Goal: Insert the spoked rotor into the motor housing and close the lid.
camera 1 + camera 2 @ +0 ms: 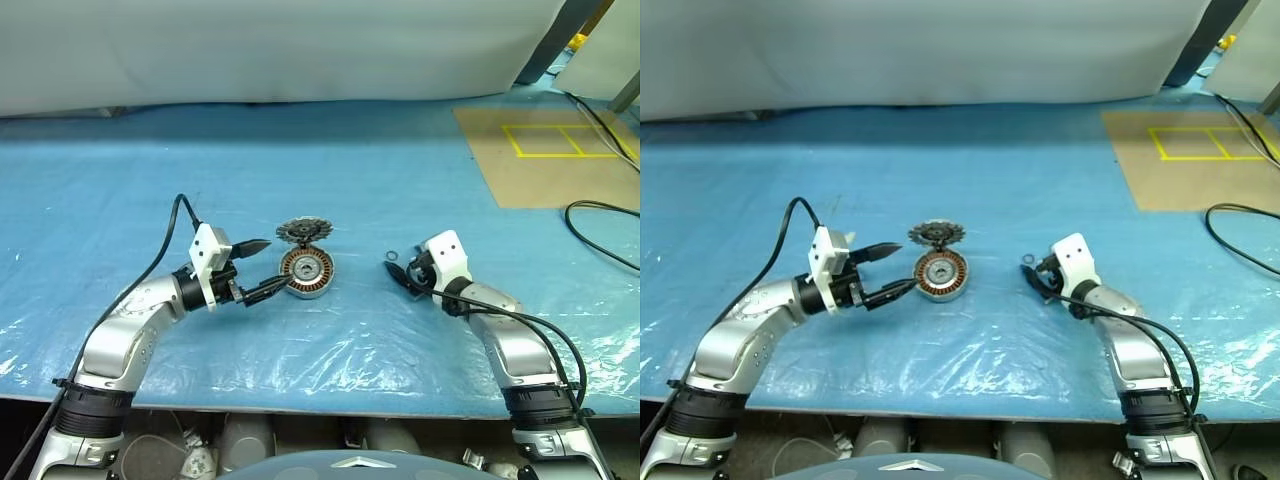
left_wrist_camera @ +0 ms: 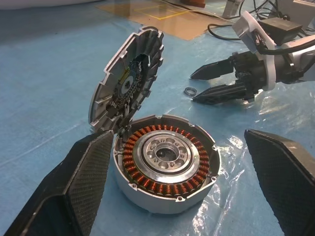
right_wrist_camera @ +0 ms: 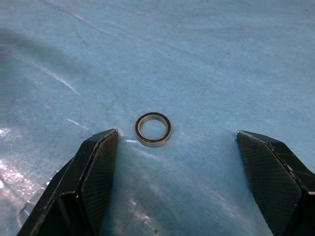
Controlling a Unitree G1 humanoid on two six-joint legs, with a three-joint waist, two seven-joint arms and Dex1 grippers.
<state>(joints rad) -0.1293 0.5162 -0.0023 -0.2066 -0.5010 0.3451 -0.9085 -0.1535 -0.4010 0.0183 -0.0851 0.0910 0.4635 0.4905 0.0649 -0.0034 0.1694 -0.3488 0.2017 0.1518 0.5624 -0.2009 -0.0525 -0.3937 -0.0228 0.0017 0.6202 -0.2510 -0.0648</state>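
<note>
Blue plastic sheeting covers the tabletop (image 1: 400, 180), and on it lie one motor housing (image 1: 306, 273), one spoked rotor (image 1: 303, 232) and one small metal ring (image 3: 153, 129); two grippers reach in from the sides. On the left, the left gripper (image 1: 262, 268) points level toward the housing, its jaws wide apart with one black finger beside the near wall of the housing and the other above it, gripping nothing. The housing sits flat near the middle of the tabletop, open face up, a single ring of copper windings around a silver hub. The rotor stands tilted on edge at the far rim of the housing, touching it, its flat face turned toward the housing and the left gripper; its lower edge is in view above the housing wall. Right of the housing, the ring lies flat on the sheeting. The right gripper (image 3: 174, 147) points at it from the right, jaws wide and empty, with the ring on the sheeting between the two fingers.
</note>
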